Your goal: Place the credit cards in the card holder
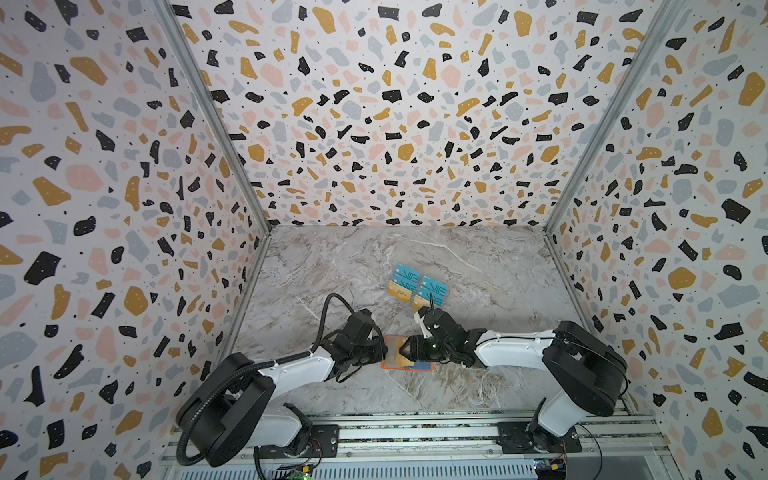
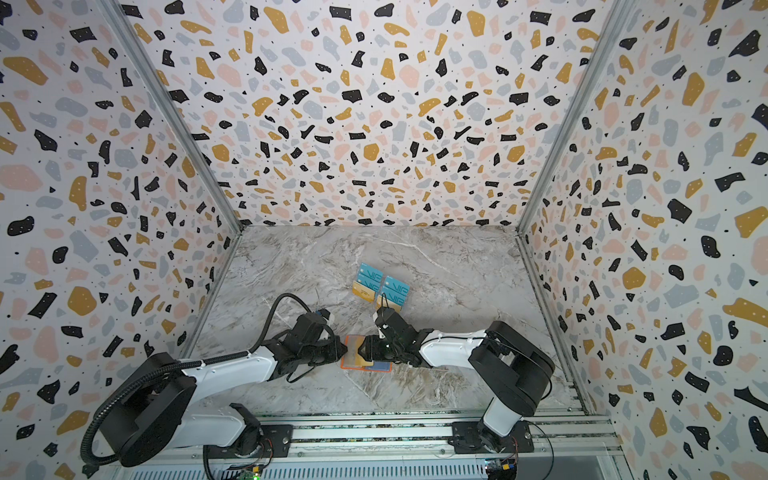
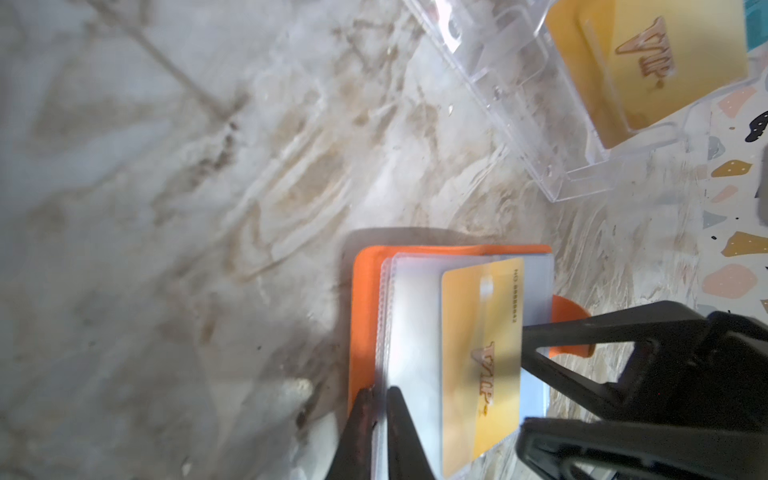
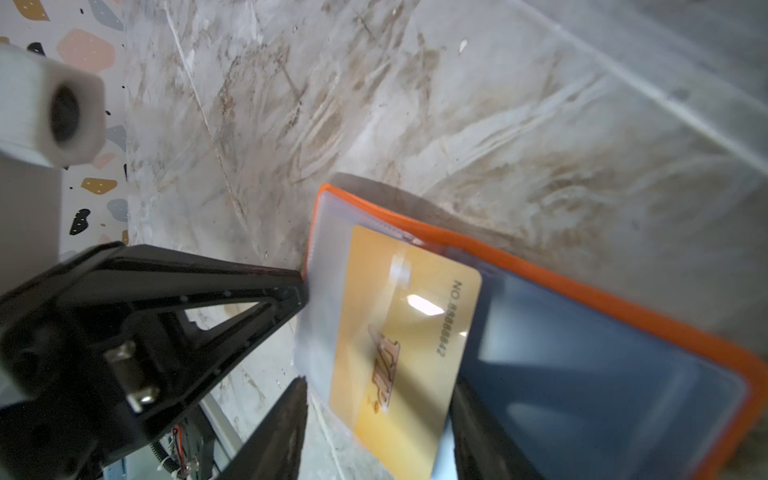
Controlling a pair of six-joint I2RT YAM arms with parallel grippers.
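The card holder [image 3: 365,316] lies open on the table [image 3: 166,208], on the side near the robot, between the two arms. The left end effector [image 3: 380,392] is clenched on the edge of its clear sleeves. I think this pins the holder down and holds a pocket open, so a card can slide in.

A gold card [image 4: 407,332] lies partly in the top sleeve, with one end sticking out. The right end effector [image 4: 378,382] has its jaws apart, one on each side of that card. I cannot tell if it squeezes the card or only steers it.

The right wrist view shows clearly the blue inside of the holder's other half. The left wrist view shows the thin pinch on the sleeves, and the clear rack [image 3: 519,104] close by. The top views show the other cards [image 1: 419,286] standing in that rack — a little farther back on the table.
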